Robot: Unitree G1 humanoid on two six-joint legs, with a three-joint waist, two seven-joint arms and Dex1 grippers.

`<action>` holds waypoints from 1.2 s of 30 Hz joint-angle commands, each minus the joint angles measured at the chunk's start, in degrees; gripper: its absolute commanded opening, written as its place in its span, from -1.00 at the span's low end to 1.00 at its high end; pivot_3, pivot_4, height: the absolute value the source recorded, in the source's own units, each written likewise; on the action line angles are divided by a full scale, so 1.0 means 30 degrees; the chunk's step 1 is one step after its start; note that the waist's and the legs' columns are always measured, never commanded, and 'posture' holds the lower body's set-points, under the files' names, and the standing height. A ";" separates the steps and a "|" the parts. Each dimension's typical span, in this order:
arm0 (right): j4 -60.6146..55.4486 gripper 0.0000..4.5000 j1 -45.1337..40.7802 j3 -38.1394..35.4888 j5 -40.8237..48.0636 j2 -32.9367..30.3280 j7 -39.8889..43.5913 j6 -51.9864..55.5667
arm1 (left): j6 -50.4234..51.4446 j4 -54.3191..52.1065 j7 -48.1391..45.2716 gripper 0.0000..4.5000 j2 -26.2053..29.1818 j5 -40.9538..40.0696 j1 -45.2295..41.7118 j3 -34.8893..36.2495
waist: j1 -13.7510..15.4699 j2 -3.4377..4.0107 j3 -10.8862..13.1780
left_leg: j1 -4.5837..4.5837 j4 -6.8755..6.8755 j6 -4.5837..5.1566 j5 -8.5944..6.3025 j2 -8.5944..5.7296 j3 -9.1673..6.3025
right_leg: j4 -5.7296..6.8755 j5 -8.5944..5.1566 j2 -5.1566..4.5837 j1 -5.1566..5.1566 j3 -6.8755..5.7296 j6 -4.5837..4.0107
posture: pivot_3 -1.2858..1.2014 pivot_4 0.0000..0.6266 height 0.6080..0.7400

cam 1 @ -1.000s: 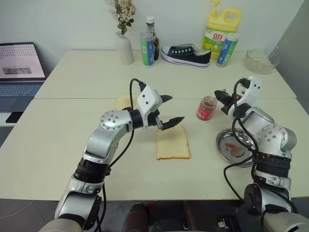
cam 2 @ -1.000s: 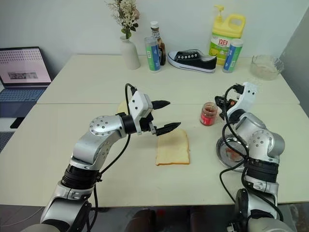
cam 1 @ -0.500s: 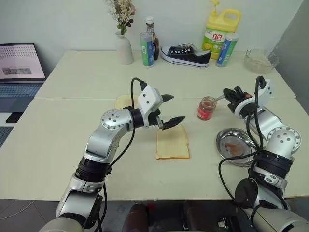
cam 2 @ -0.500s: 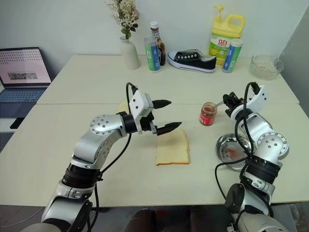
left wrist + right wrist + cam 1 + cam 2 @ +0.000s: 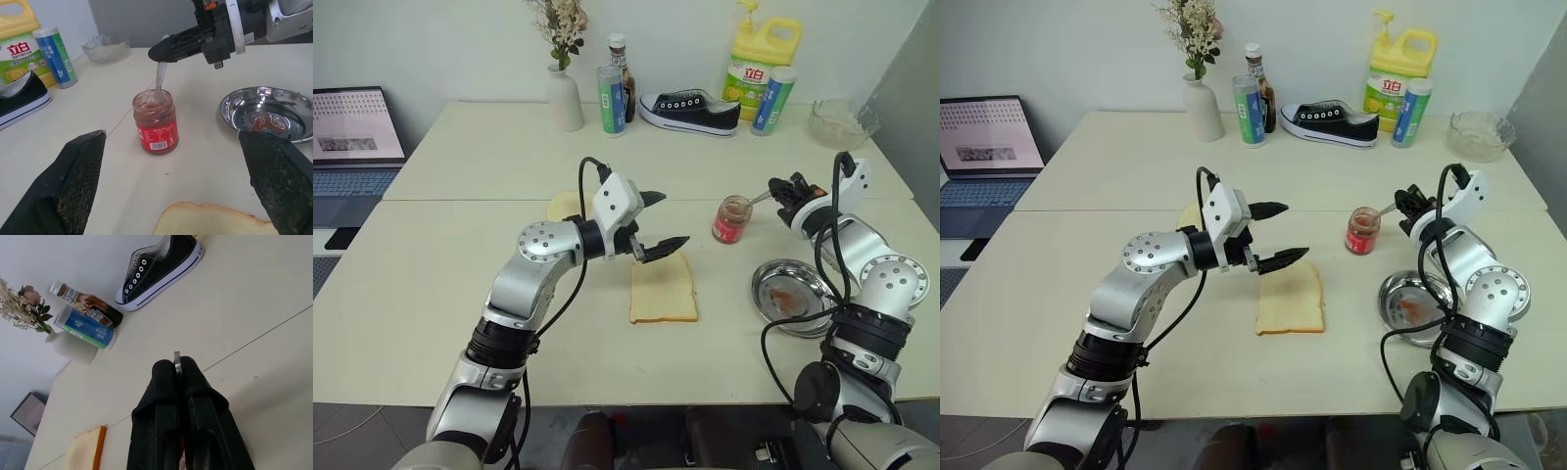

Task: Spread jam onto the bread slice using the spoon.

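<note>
While my right gripper (image 5: 161,50) pinches the spoon (image 5: 157,88) in the jam (image 5: 155,120) jar, the bread slice (image 5: 663,289) lies bare; left gripper (image 5: 651,225) hangs wide open, empty.

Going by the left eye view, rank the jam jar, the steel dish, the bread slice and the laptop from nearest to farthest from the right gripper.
1. jam jar: just to the left of the right gripper, whose spoon dips into it.
2. steel dish: on the table near the robot's right arm, closer to the robot.
3. bread slice: mid-table, under the left gripper.
4. laptop: far left edge.
</note>
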 commanded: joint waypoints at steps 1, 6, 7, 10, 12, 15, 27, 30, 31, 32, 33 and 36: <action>-0.0019 -0.98 -0.0633 -0.0913 0.1465 0.0302 -0.0835 -0.0733 | -0.0269 -0.0362 -0.0029 1.00 0.0030 -0.0127 -0.0300 0.0224 | 0.0003 0.0000 0.0000 | 0.0000 0.0000 0.0000 0.0000 0.0000 -0.0001 | -0.0001 0.0000 0.0000 0.0000 -0.0002 0.0000 | 0.03 -0.52 1.00; 0.0556 -0.98 -0.0667 -0.1883 0.3065 0.0726 -0.2177 -0.1527 | -0.0257 -0.0325 -0.0059 1.00 0.0037 -0.0118 -0.0345 0.0194 | 0.0004 0.0000 0.0000 | -0.0002 -0.0001 0.0000 0.0000 0.0000 0.0000 | -0.0004 0.0000 0.0000 0.0000 -0.0001 0.0000 | 0.03 -0.52 1.00; 0.0589 -0.98 -0.0612 -0.1939 0.3292 0.0769 -0.2348 -0.1652 | -0.0267 -0.0304 -0.0083 1.00 0.0042 -0.0119 -0.0354 0.0187 | 0.0003 0.0000 0.0000 | -0.0002 -0.0001 0.0001 0.0000 0.0000 0.0000 | -0.0004 0.0000 0.0000 0.0000 -0.0002 0.0000 | 0.03 -0.52 1.00; 0.0641 -0.98 -0.0411 -0.1932 0.3868 0.0822 -0.2717 -0.2001 | -0.0275 -0.0233 -0.0176 1.00 0.0055 -0.0127 -0.0431 0.0170 | -0.0001 0.0001 0.0000 | 0.0000 -0.0002 0.0001 0.0000 0.0000 0.0001 | -0.0002 0.0000 0.0000 0.0000 0.0000 0.0000 | 0.03 -0.52 1.00; 0.0642 -0.98 -0.0302 -0.1943 0.4285 0.0878 -0.2946 -0.2262 | -0.0288 -0.0162 -0.0247 1.00 0.0070 -0.0131 -0.0495 0.0176 | 0.0000 0.0001 0.0000 | -0.0001 -0.0002 0.0001 0.0000 -0.0001 0.0001 | -0.0003 0.0000 0.0000 0.0000 -0.0001 0.0000 | 0.03 -0.52 1.00; 0.0618 -0.98 -0.0130 -0.2255 0.5266 0.1015 -0.3451 -0.2847 | -0.0290 -0.0079 -0.0387 1.00 0.0089 -0.0143 -0.0593 0.0141 | -0.0001 0.0001 0.0000 | -0.0002 -0.0003 0.0001 0.0000 0.0000 0.0000 | -0.0006 -0.0001 0.0001 0.0000 -0.0002 0.0000 | 0.03 -0.52 1.00; -0.0854 -0.98 0.1128 -0.1580 0.8210 0.0574 -0.4228 -0.4127 | -0.0676 0.0549 -0.1802 1.00 0.0410 -0.0354 -0.1176 0.0246 | 0.0000 0.0001 0.0000 | -0.0003 -0.0008 0.0002 -0.0001 0.0001 0.0002 | -0.0014 -0.0002 0.0004 0.0000 -0.0001 0.0001 | 0.03 -0.52 1.00; -0.1800 -0.98 0.1429 -0.1166 0.9115 0.0537 -0.4564 -0.4236 | -0.0463 0.0422 -0.2473 1.00 0.0551 -0.0872 -0.1291 0.0408 | -0.0003 0.0001 0.0000 | -0.0004 -0.0010 0.0003 -0.0001 0.0001 0.0003 | -0.0019 -0.0002 0.0004 0.0000 -0.0001 0.0000 | 0.03 -0.52 1.00; -0.2081 -0.98 0.1493 -0.0997 0.9398 0.0501 -0.4662 -0.4282 | -0.0377 0.0392 -0.2655 1.00 0.0607 -0.1022 -0.1321 0.0471 | -0.0006 0.0002 0.0000 | -0.0005 -0.0011 0.0003 -0.0001 0.0003 0.0001 | -0.0019 -0.0002 0.0006 0.0000 -0.0002 0.0001 | 0.03 -0.52 1.00; -0.2531 -0.98 0.1525 -0.0752 0.9859 0.0426 -0.4861 -0.4266 | -0.0247 0.0294 -0.2921 1.00 0.0785 -0.1166 -0.1322 0.0477 | -0.0020 0.0002 0.0000 | -0.0005 -0.0011 0.0003 -0.0001 0.0003 0.0001 | -0.0018 -0.0002 0.0006 0.0000 -0.0001 0.0001 | 0.03 -0.52 1.00; -0.3075 -0.98 0.1541 -0.0454 1.0419 0.0326 -0.5137 -0.4238 | -0.0069 0.0109 -0.3242 1.00 0.1045 -0.1345 -0.1256 0.0490 | -0.0049 0.0004 0.0002 | -0.0004 -0.0011 0.0003 -0.0001 0.0004 0.0002 | -0.0017 -0.0003 0.0007 0.0000 0.0001 0.0000 | 0.03 -0.52 1.00; -0.4473 -0.98 0.1756 0.0634 1.2011 0.0084 -0.5989 -0.4119 | 0.0574 -0.0654 -0.4015 1.00 0.1875 -0.2027 -0.0814 0.0720 | -0.0077 0.0010 0.0006 | -0.0001 -0.0012 0.0004 -0.0001 0.0013 -0.0003 | -0.0013 -0.0004 0.0018 -0.0001 0.0000 -0.0001 | 0.03 -0.52 1.00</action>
